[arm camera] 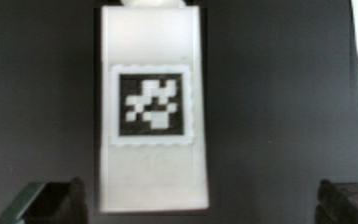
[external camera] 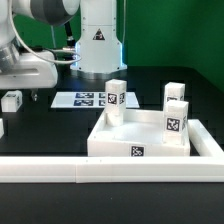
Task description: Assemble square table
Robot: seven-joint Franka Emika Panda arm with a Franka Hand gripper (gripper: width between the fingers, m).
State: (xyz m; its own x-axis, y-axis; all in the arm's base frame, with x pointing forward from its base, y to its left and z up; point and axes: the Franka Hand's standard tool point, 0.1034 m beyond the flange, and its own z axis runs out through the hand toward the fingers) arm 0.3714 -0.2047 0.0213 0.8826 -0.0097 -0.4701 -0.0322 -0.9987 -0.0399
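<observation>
One long white rail fence [external camera: 110, 168] runs across the front of the black table [external camera: 150, 85] in the exterior view, turning back along that view's right. Inside it sits the square table, a large white plastic slab with raised rim [external camera: 140, 138], pushed against the rail, with a small black-white tag on its front wall. Three short white tagged block legs stand upright on or just behind the slab: one [external camera: 115, 96] at its far corner on the view's left, two [external camera: 176, 120] close together on the right. Flat printed marker board [external camera: 97, 99] lies behind the slab, toward the robot base. Fourth white leg [external camera: 12, 100] lies on the table at the view's far left, well apart from the slab. Gripper [external camera: 36, 96] hovers just beside this leg, jaws spread fully, holding nothing. Wrist view: a tagged white leg [arm camera: 156, 110] lies lengthwise between the two dark fingertips [arm camera: 48, 202], untouched by either
</observation>
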